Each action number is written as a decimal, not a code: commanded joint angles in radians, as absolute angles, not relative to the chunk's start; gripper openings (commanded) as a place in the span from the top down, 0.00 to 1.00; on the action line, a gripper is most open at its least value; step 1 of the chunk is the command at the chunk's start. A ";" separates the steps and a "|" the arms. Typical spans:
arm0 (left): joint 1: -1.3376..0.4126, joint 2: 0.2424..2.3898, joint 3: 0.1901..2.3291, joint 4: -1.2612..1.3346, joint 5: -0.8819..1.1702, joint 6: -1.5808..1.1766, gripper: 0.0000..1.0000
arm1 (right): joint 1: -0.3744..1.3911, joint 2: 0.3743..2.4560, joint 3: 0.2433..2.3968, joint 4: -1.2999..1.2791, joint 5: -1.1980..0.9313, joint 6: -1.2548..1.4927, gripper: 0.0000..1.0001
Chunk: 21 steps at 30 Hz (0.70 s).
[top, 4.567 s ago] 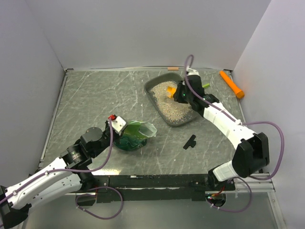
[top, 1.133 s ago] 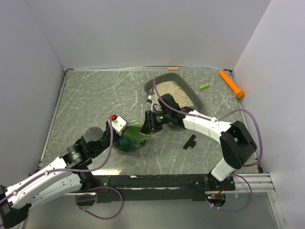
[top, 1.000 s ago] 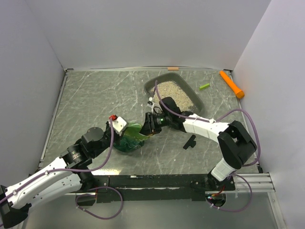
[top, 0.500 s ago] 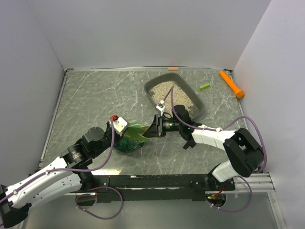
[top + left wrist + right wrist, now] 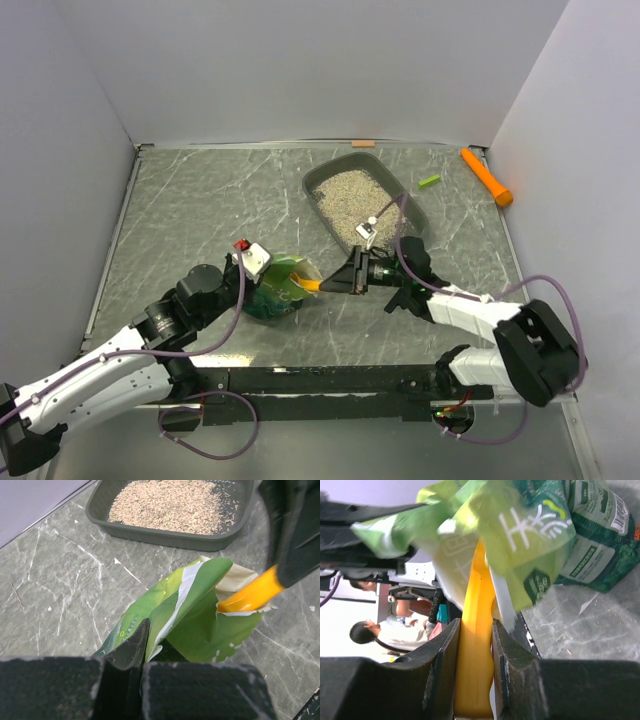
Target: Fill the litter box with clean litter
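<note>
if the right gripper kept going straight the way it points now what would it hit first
The green bag. The right gripper points left at its open mouth, with the tip of the held scoop inside. Nothing else seems to lie between.

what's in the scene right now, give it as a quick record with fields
litter box: back of table, right of centre, holds clean litter
green bag: near centre, pinched by left end effector
scoop: orange-yellow, gripped by right end effector, tip inside bag mouth
stray item: orange cylinder, far right corner
</note>
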<state>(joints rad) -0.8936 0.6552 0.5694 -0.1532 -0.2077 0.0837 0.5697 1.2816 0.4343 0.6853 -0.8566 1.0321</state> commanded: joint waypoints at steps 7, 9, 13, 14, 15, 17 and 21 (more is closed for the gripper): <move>-0.894 0.696 0.591 -0.140 -0.242 0.066 0.99 | 0.436 0.985 0.339 0.660 -1.006 1.040 1.00; -0.894 0.701 0.594 -0.146 -0.244 0.064 0.99 | 0.417 0.928 0.321 0.615 -1.006 1.028 1.00; -0.894 0.696 0.589 -0.137 -0.245 0.066 0.99 | 0.384 0.844 0.296 0.537 -1.003 1.002 1.00; -0.893 0.693 0.589 -0.137 -0.242 0.066 0.99 | 0.371 0.818 0.292 0.520 -1.003 0.996 1.00; -0.894 0.687 0.586 -0.132 -0.241 0.067 0.99 | 0.367 0.805 0.282 0.503 -1.003 0.991 1.00; -0.894 0.670 0.581 -0.121 -0.230 0.072 0.99 | 0.353 0.775 0.264 0.470 -1.003 0.982 1.00; -0.896 0.643 0.569 -0.101 -0.204 0.077 0.99 | 0.315 0.729 0.230 0.434 -1.005 0.982 1.00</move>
